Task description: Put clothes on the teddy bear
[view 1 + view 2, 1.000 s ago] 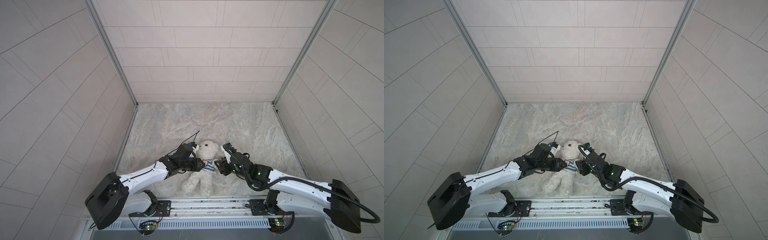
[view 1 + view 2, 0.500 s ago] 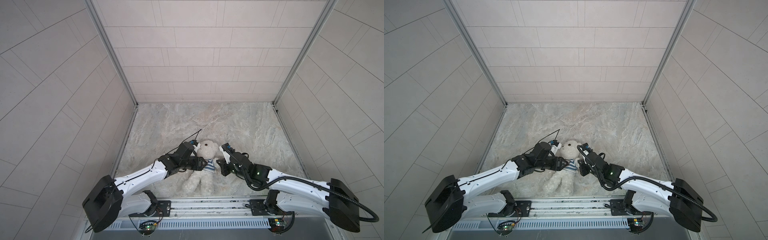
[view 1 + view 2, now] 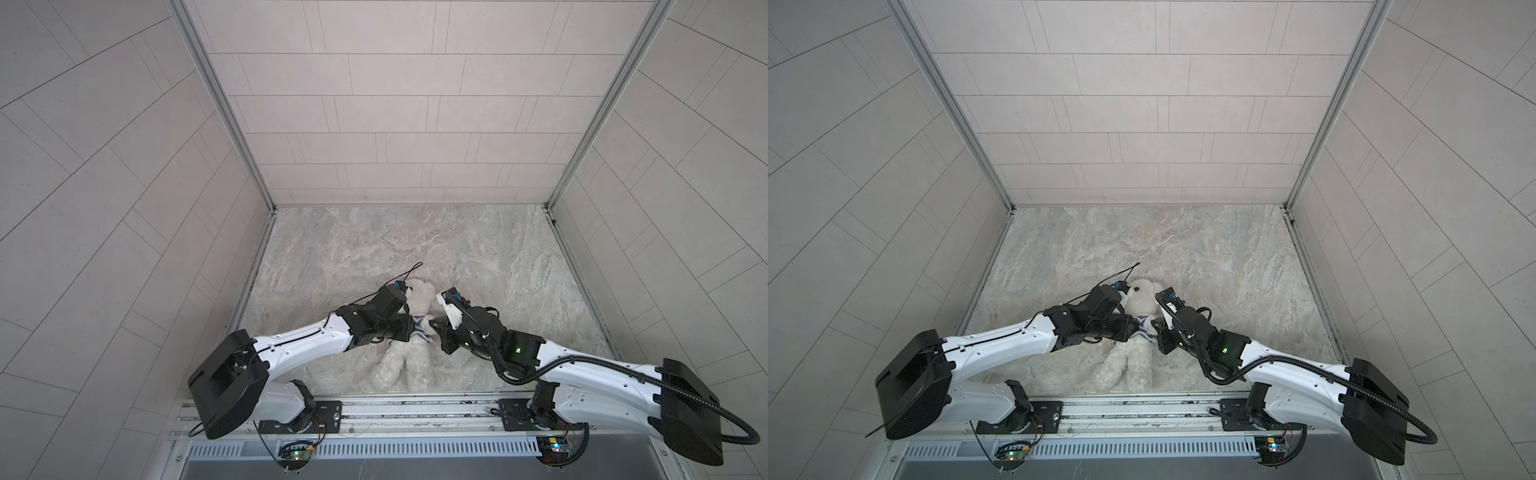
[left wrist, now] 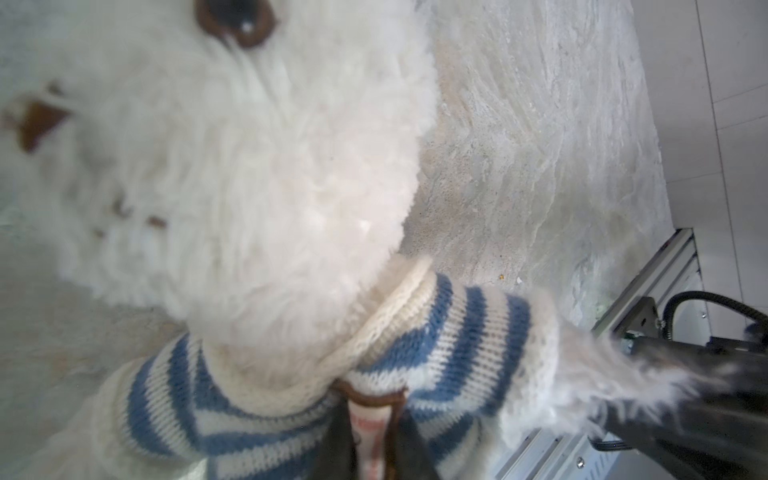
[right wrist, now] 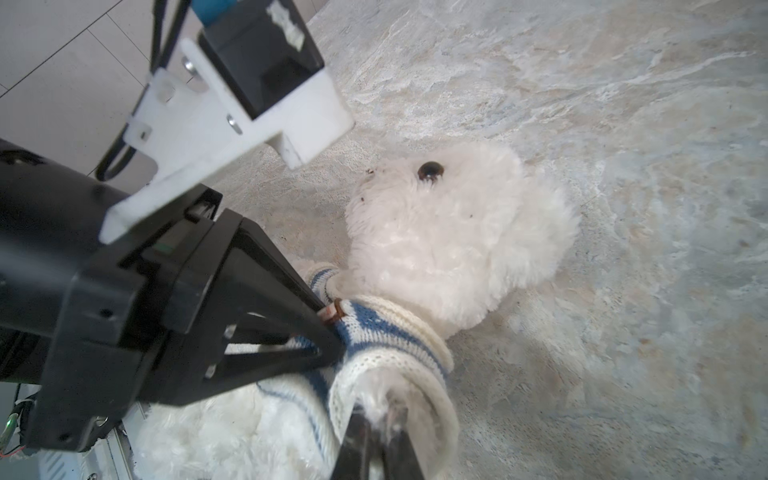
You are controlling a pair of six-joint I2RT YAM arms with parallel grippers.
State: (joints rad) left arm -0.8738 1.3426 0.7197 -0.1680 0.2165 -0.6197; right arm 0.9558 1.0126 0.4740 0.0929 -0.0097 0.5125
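The bear lies on its back on the floor, shirt bunched high round its neck. The left gripper is pinched shut on the shirt's badge. The right gripper is closed on the paw poking from a sleeve. Opposed pulling could slip the fur free, strain the badge stitching, or drag the bear.

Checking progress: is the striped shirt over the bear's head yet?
Over: collar of the striped shirt rings the neck of the teddy bear.
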